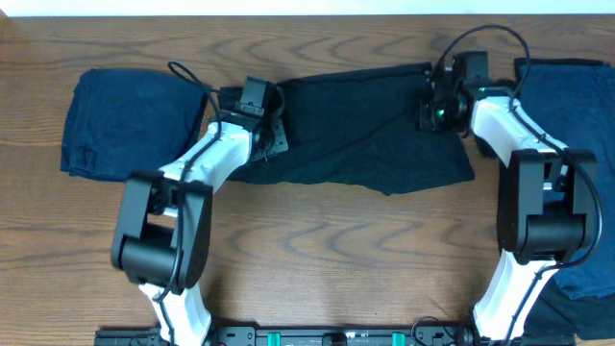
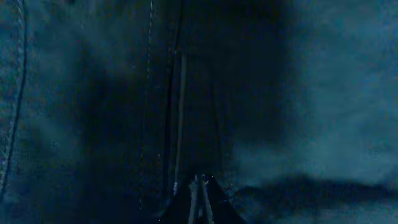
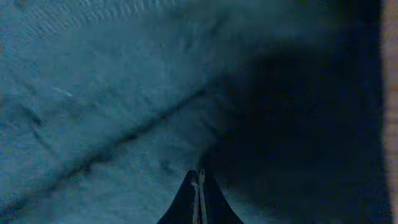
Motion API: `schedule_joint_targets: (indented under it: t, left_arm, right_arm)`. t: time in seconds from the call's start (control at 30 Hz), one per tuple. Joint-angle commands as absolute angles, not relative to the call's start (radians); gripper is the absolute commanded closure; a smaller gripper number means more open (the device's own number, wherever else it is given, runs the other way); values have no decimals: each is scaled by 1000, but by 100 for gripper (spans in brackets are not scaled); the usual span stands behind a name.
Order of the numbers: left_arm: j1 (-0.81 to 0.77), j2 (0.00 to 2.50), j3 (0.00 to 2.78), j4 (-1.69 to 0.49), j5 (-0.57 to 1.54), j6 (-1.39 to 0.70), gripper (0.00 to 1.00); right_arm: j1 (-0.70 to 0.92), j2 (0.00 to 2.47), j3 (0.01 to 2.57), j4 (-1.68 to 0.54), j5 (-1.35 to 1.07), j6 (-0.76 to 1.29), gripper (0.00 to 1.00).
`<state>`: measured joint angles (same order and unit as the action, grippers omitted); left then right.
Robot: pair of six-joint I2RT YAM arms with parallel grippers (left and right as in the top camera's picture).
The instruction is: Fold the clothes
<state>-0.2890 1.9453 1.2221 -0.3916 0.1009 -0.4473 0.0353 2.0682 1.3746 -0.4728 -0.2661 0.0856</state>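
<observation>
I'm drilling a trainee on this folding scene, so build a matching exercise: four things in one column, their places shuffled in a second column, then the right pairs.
Things
1. folded navy blue fabric garment
2. spread-out black fabric garment
3. left end effector
4. right end effector

Places
A. black garment's right edge
B. middle of the wooden table
C. black garment's left edge
D. table's left end

Pairs: 1-D, 2-B, 3-C, 4-A
</observation>
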Motion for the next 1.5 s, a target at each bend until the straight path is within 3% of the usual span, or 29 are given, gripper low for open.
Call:
schedule_joint_targets:
  t: [0.0,0.3,0.67,0.93,1.13,1.47]
  left_arm:
    - [-286,1976,1214,-392,93,-446,94]
    - [-286,1980,1215,-456,93,-445,94]
    - [-304,1916,1215,-665,116,-421,94]
    - [-327,1729,1215,-691,119,-393,94]
    - [-327,1632,1215,-681,118,-393,94]
    - [-327,1757,1215,-557,111,-397,94]
  right_arm:
    - [49,2064,1314,-459,-205,96,99]
    - [45,2064,1193,-646,-94,366,99]
    - [44,2055,1199,-913,-89,334,99]
    - [26,1963,1353,-1090,-112,254,99]
    - [64,1856,1380,-1023,-177,196,99]
    - [180,1933,1376,-798,-251,90,99]
